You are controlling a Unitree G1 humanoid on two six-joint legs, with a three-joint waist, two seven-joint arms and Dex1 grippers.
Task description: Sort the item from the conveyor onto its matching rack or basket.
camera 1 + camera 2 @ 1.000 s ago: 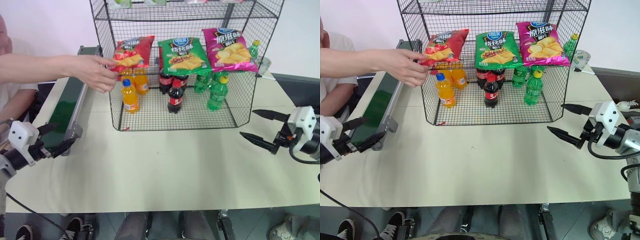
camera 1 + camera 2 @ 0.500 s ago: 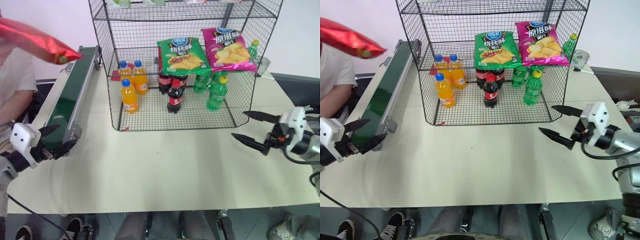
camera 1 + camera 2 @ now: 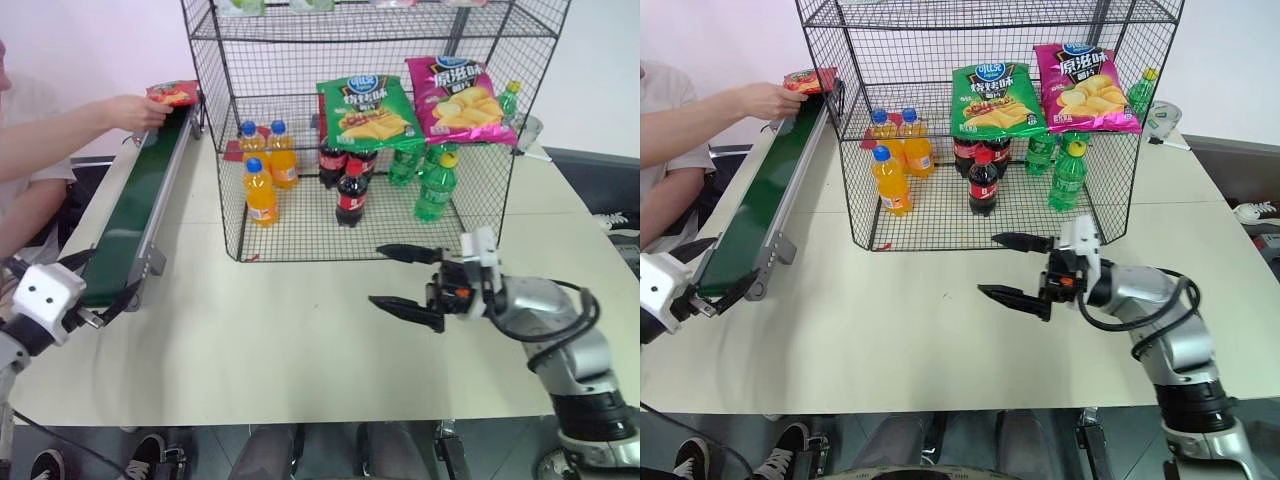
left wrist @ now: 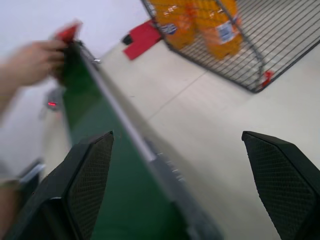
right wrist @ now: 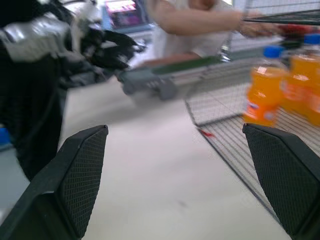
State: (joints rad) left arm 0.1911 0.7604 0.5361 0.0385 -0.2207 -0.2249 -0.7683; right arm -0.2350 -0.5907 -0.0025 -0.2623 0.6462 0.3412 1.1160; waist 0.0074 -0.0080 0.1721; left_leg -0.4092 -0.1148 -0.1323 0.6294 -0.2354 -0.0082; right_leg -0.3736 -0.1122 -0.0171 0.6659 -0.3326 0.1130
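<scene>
The red crisp bag (image 3: 172, 93) is at the far end of the dark green conveyor (image 3: 140, 195), with a person's hand (image 3: 135, 110) still on it. The tall black wire rack (image 3: 300, 228) stands at the middle back of the table. My left gripper (image 3: 105, 278) is open and empty at the conveyor's near end, one finger (image 4: 90, 175) over the belt. My right gripper (image 3: 377, 275) is open and empty, pointing left over the table just in front of the rack.
A green crisp bag (image 3: 365, 110) and a magenta one (image 3: 460, 95) hang on the rack's front. Orange (image 3: 260, 190), cola (image 3: 350, 195) and green bottles (image 3: 435, 185) stand inside. The person's arm reaches in from the left. The pale table (image 3: 280, 340) lies between my grippers.
The person pulled the red bag off the rack, lifted it away to the left and brought it down onto the conveyor's far end. My right gripper swept left in front of the rack.
</scene>
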